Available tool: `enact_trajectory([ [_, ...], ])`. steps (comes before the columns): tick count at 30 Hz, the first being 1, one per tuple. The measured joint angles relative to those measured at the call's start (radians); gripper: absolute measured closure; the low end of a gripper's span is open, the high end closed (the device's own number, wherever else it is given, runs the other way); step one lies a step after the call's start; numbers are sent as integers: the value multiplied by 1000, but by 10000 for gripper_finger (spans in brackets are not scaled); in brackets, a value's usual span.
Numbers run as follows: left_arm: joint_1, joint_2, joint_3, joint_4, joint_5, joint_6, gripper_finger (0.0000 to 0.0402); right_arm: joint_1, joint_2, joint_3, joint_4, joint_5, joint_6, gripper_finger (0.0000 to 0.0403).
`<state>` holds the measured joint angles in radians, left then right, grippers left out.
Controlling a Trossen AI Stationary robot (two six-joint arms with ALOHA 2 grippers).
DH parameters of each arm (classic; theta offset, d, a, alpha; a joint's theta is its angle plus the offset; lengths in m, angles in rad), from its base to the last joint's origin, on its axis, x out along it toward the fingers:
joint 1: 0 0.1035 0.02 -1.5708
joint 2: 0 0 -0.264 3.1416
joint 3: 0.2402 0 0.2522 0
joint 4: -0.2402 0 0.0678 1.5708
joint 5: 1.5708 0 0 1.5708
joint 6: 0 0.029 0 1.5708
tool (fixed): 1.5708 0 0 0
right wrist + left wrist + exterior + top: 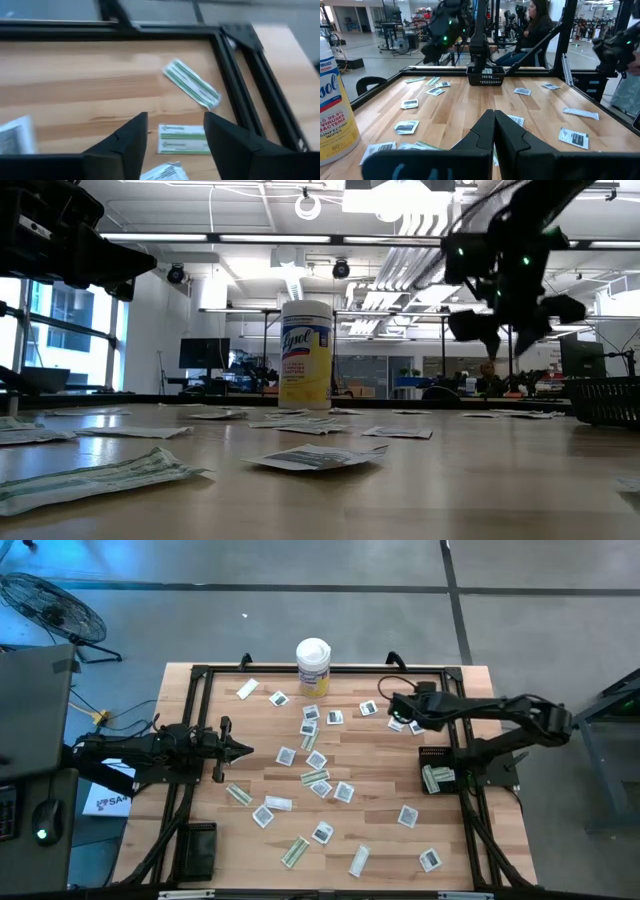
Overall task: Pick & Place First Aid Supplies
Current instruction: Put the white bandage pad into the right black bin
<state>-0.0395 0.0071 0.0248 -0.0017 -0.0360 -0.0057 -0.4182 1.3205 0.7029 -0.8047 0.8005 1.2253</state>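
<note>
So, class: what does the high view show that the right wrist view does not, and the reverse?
Only the high view shows the white canister, the black basket already holding packets, and the left tool, waiting at the table's left side. Only the right wrist view shows the right tool open, with a green-striped packet between its fingers. Both show scattered packets on the wooden table.

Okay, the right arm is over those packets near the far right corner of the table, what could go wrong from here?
1. The right gripper is open over a green-striped packet, with another packet and a crumpled one close by; it might pinch two or nudge neighbours.
2. These packets lie flat on the wooden table, so the fingers may slide over without catching an edge.
3. The black frame rail is near; it might clip it.
</note>
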Motion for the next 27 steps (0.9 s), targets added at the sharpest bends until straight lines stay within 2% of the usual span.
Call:
enact_trajectory([
  [4, 0, 0, 0, 0, 0, 0, 401, -58, 1, -85, 147, -78, 2, 191],
  [10, 0, 0, 0, 0, 0, 0, 401, -173, 26, -171, 293, -230, -63, 199],
  [20, 0, 0, 0, 0, 0, 0, 401, -268, 97, -194, 394, -350, -196, 215],
  [27, 0, 0, 0, 0, 0, 0, 401, -261, 150, -192, 542, -358, -251, 217],
])
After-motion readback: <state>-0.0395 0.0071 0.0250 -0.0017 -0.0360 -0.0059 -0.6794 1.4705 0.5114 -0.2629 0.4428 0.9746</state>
